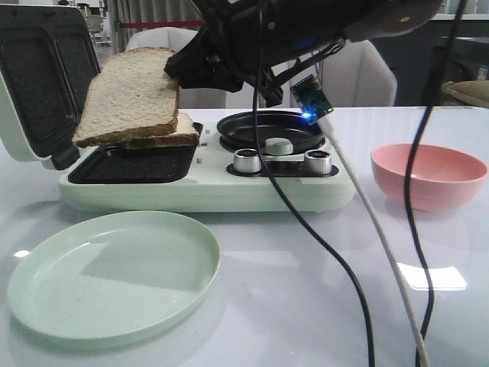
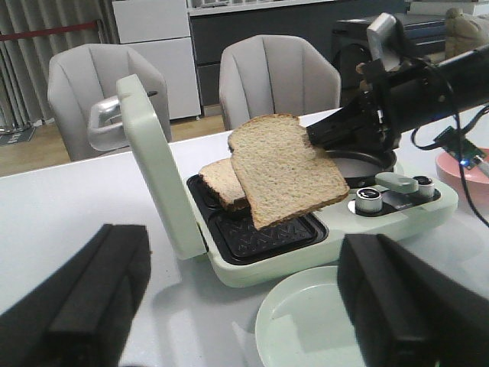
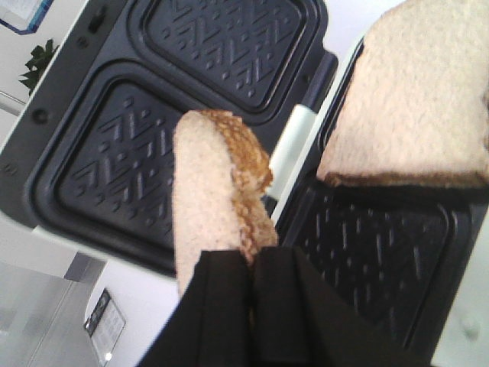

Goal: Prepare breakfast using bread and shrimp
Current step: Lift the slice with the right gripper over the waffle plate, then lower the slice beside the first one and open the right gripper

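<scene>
Two bread slices: one [image 1: 179,128] rests on the sandwich maker's [image 1: 206,191] lower plate, the other [image 1: 130,95] hangs pinched by its edge in the right gripper [image 1: 177,70]. Such a thin hold risks tearing or dropping. Left gripper [image 2: 241,306] hovers released. No shrimp visible.

A glossy white bench [image 1: 290,306] fills the foreground, with bright patches of overhead light reflected on it. Behind it stand two pale grey padded chairs [image 2: 279,73], side by side. Further back are a white cabinet [image 2: 149,46] and a dark cabinet [image 2: 252,30] with a light top. Grey curtains [image 2: 46,27] hang at the far side, with a red bar across them. The floor [image 2: 30,153] is light brown wood.
</scene>
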`<control>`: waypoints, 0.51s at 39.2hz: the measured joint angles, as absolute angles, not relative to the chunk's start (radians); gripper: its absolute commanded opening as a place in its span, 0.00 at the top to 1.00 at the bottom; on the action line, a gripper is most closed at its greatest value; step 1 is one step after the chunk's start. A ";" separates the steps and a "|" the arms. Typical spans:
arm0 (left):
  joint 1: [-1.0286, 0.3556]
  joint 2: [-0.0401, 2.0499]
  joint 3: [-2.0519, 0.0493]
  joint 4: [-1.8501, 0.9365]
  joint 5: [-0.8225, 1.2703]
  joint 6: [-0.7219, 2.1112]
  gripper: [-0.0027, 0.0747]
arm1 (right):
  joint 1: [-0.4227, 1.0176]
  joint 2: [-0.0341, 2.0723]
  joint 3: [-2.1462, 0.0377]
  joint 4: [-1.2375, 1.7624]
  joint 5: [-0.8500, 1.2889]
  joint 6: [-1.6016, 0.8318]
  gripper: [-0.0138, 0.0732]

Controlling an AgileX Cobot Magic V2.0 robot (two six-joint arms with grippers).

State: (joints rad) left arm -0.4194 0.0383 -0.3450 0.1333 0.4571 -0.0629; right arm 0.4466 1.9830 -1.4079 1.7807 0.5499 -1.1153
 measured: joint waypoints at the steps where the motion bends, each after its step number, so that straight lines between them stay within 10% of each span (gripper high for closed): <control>1: -0.419 0.038 -0.345 0.133 0.457 -0.063 0.23 | 0.447 2.003 -1.428 1.783 0.550 -1.115 0.69; 13: -0.419 0.038 -0.345 0.133 0.457 -0.063 0.23 | 0.447 2.149 -1.529 1.786 0.545 -1.121 0.67; 20: -0.419 0.038 -0.345 0.133 0.457 -0.063 0.23 | 0.456 2.152 -1.531 1.792 0.502 -1.213 0.42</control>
